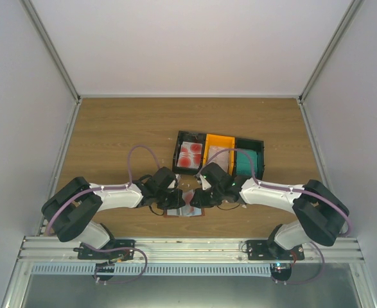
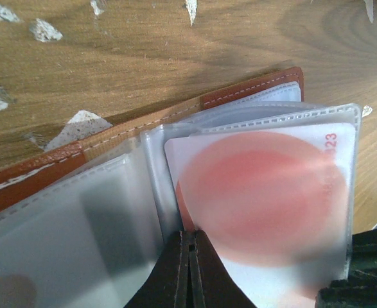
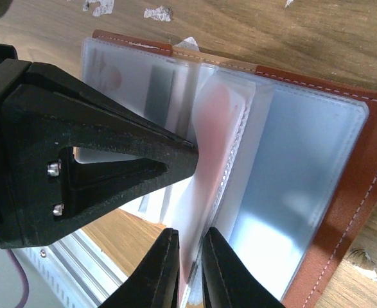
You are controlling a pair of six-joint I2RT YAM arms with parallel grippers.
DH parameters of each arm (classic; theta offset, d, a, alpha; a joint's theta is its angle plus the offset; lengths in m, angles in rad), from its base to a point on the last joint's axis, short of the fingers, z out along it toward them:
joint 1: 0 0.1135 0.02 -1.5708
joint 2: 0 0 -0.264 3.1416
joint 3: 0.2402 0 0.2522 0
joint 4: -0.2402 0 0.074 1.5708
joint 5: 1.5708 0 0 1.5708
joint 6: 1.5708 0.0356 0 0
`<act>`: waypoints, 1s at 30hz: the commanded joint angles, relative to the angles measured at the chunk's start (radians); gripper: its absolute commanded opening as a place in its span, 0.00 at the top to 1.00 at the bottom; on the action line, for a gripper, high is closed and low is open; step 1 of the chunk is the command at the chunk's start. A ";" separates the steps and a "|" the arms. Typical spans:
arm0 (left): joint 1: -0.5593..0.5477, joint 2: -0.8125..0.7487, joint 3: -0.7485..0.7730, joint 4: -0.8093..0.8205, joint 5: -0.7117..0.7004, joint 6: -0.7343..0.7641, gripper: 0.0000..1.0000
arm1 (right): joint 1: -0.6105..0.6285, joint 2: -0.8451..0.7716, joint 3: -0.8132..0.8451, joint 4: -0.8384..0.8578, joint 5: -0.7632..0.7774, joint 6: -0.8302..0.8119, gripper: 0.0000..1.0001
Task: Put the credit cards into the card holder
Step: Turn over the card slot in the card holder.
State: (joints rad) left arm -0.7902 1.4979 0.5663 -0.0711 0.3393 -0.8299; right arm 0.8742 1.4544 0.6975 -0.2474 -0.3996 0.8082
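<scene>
The top camera is looking steeply down from above and behind the arm bases, far enough back to be taking in the whole desk (image 1: 111, 128), with the card holder (image 1: 187, 212) showing small at lower centre. The left wrist camera is peering past the left hand (image 2: 189, 269) at that holder from very close. The right wrist camera is facing it from the opposite side past the right hand (image 3: 188, 269), equally close, and is also catching the left hand.

Left arm (image 1: 117, 196): jaws pinched; right arm (image 1: 275, 191): jaws slightly open.
</scene>
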 commanded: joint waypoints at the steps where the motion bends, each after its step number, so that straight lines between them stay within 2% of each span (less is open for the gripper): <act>1: 0.002 0.064 -0.046 -0.114 -0.124 0.009 1.00 | -0.001 -0.014 0.031 -0.016 0.029 -0.016 0.85; 5: 0.003 0.070 -0.046 -0.113 -0.124 0.009 1.00 | -0.001 -0.028 0.045 -0.045 0.045 -0.028 0.77; 22: 0.003 0.078 -0.051 -0.117 -0.137 0.008 1.00 | -0.001 -0.033 0.060 -0.098 0.067 -0.045 0.77; 30: 0.003 0.078 -0.053 -0.115 -0.136 0.009 1.00 | -0.001 -0.015 0.040 -0.038 -0.006 -0.036 0.79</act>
State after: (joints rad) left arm -0.7902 1.5040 0.5663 -0.0700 0.3393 -0.8299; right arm 0.8742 1.4448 0.7330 -0.3359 -0.3508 0.7742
